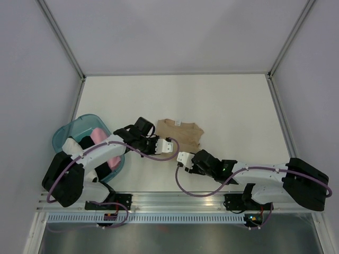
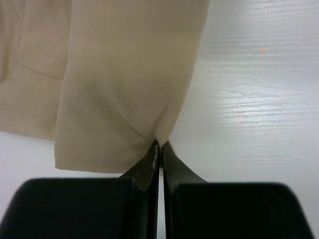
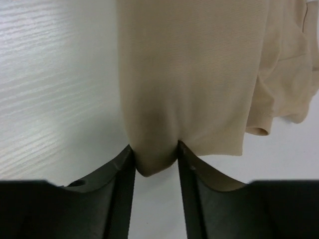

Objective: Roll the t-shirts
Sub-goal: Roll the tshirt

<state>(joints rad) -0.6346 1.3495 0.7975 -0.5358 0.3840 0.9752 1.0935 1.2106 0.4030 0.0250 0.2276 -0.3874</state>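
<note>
Tan, matte, finely ribbed cloth is what you are working with. The tan t-shirt (image 1: 180, 132) lies near the middle of the white table (image 1: 222, 100), just beyond both wrists. Its neck label is on the far edge and its hem is towards you.

Both arms are at that near hem. The left gripper (image 2: 160, 144) has its jaws pressed together on a corner of the hem, and the fabric puckers into creases there. The right gripper (image 3: 154, 149) is closing its jaws on a thicker fold, which bulges out between them.

In each wrist view the cloth runs straight away from the jaws as a folded strip, with a loose sleeve off to the side. The long axis therefore runs left to right. I judge a roll would travel from hem to collar.

From above, the left gripper (image 1: 168, 145) sits against the cloth, while the right gripper (image 1: 184, 159) is slightly closer to the bases.

Well to the left, a translucent teal basket (image 1: 79, 120) holds a pink bundle (image 1: 98, 135).
</note>
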